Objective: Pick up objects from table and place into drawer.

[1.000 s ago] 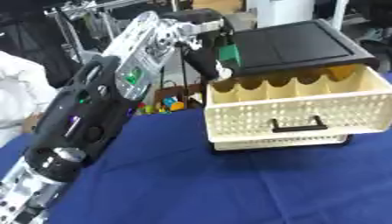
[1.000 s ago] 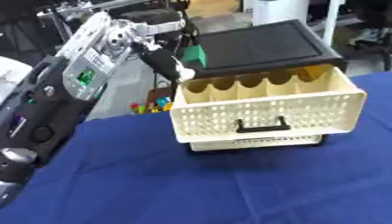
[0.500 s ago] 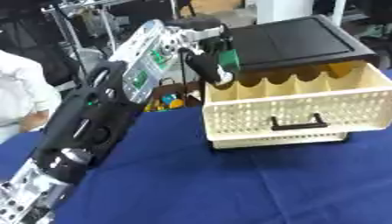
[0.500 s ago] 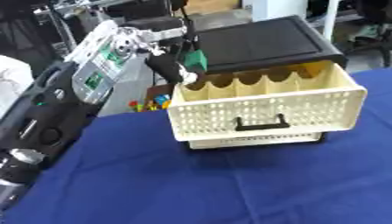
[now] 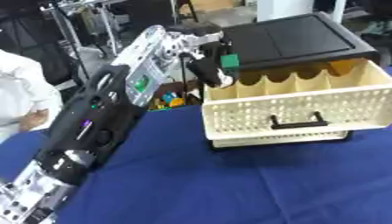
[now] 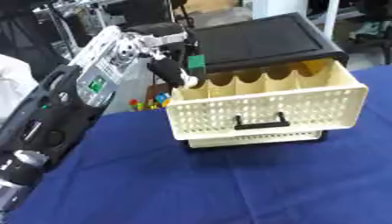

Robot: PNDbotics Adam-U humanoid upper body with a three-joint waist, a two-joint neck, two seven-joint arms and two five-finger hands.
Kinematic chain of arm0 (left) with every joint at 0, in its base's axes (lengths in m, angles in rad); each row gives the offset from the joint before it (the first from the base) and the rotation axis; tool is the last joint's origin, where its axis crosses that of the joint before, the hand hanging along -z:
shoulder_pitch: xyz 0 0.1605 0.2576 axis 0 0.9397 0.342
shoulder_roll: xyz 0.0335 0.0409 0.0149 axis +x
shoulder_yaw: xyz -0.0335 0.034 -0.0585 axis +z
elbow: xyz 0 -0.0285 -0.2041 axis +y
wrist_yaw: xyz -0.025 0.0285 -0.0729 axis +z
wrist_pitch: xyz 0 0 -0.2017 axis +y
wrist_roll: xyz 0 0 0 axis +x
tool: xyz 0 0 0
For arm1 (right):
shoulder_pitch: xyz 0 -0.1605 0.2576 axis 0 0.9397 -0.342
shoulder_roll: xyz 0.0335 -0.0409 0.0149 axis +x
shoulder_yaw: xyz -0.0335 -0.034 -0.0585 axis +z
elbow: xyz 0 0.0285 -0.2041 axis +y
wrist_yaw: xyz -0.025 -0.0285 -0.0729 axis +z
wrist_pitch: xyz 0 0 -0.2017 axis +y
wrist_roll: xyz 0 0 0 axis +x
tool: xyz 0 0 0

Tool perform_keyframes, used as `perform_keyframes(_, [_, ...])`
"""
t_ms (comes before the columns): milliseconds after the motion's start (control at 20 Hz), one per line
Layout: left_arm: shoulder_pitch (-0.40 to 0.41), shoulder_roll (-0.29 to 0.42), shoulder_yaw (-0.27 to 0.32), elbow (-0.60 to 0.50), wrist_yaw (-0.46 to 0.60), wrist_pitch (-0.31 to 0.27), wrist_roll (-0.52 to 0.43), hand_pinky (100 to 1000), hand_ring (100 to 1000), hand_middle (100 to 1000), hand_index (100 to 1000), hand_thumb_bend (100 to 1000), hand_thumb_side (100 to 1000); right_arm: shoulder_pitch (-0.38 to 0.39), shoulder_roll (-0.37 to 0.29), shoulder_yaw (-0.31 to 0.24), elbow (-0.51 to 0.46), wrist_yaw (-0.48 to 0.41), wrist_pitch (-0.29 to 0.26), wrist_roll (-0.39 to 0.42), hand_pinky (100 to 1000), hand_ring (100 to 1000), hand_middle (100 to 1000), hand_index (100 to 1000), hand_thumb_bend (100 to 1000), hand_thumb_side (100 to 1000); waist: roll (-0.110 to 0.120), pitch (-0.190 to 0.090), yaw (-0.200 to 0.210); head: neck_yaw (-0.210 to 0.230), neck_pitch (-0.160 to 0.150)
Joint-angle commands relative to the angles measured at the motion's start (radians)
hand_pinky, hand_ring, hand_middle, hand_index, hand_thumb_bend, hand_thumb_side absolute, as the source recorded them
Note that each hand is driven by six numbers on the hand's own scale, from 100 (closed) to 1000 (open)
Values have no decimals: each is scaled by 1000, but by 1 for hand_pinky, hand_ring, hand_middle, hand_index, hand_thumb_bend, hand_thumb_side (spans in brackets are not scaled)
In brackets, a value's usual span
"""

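Note:
A cream perforated drawer (image 5: 299, 103) with a black handle (image 5: 294, 122) stands pulled out of a black-topped unit (image 5: 295, 37) on the blue table. My left arm reaches from the lower left up to the drawer's back left corner. My left hand (image 5: 207, 70) is curled round a small green block (image 5: 229, 61), held just above that corner of the drawer. The drawer's inside is mostly hidden by its front wall. My right hand shows in no view.
Blue cloth (image 5: 229, 183) covers the table in front of the drawer. Small coloured toys (image 5: 168, 99) lie beyond the table's far edge, behind my arm. A person in white (image 5: 19, 100) sits at the left edge. Racks and clutter fill the background.
The whole picture has hardly shifted. My left hand with the green block has stayed at the drawer's back left corner, perhaps slightly lower.

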Motion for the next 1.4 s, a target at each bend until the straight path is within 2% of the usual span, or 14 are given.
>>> perform_keyframes(50, [-15,17,9,-4,-21,-5,-7,423,554,582,713,100,291,-14,-11,-9,-15,-5,-9,-8,335,475,438,725,146,751,-9,-17,0,2,-9])
perform_keyframes(300, [-13,17,14,3,-52,-6,-17,477,650,658,751,100,284,-14,-9,-11,-15,-7,-9,-8,334,474,438,724,146,750,-10,-17,0,1,-11])
perform_keyframes(550, [-12,15,19,10,-68,-7,-18,483,662,667,752,100,281,-13,-8,-12,-15,-7,-9,-8,334,474,437,724,146,750,-10,-16,0,3,-11])
perform_keyframes(600, [-12,15,20,11,-69,-7,-18,526,761,761,813,102,271,-13,-8,-12,-15,-7,-9,-8,332,473,436,723,147,750,-10,-16,0,3,-11])
perform_keyframes(650, [-11,16,20,13,-73,-6,-18,531,767,767,814,109,272,-12,-7,-13,-15,-7,-9,-8,332,472,436,723,146,750,-11,-15,-1,4,-12])
perform_keyframes(1050, [-15,12,16,11,-72,-26,-53,649,839,817,854,259,338,-7,-5,-14,-15,-7,-7,-8,331,472,435,721,146,747,-14,-19,1,5,-5])
perform_keyframes(1400, [-15,11,17,15,-87,-41,-85,703,891,860,979,366,378,-8,-4,-14,-15,-9,-8,-8,330,471,435,721,146,745,-15,-20,-1,10,-7])
